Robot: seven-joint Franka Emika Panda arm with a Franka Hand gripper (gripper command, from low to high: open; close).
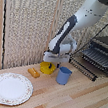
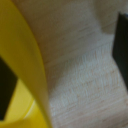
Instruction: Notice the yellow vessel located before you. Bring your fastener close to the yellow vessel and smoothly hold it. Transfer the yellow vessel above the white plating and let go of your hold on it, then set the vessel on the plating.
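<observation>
- At the back of the table [image 1: 57,99], close to the woven wall panel, the yellow vessel [image 1: 47,67] is seen resting on the wood, with the hand [image 1: 53,61] lowered directly over it.
- From the wrist view, one dark finger [image 2: 7,90] is seen inside the yellow vessel [image 2: 22,65] and the other [image 2: 121,45] outside over bare wood, so the rim is straddled by jaws that stand apart; no squeeze on the wall is shown yet.
- The step in hand is judged to be the grasp: the approach looks finished, and closing on the rim is what is called for next.
- After that, a straight lift is needed before any sideways travel, since the blue cup [image 1: 64,75] stands just beside the vessel on the exterior view's right and the orange block [image 1: 33,73] lies near on the exterior view's left.
- The white plating [image 1: 11,88] lies well apart, toward the front and the exterior view's left, close to the wall panel; its surface is bare.
- Open wood is seen between vessel and plate, so a path passing over the orange block is judged to be free once height is gained.
- A dark wire rack [image 1: 101,57] stands at the exterior view's right, away from that path.
</observation>
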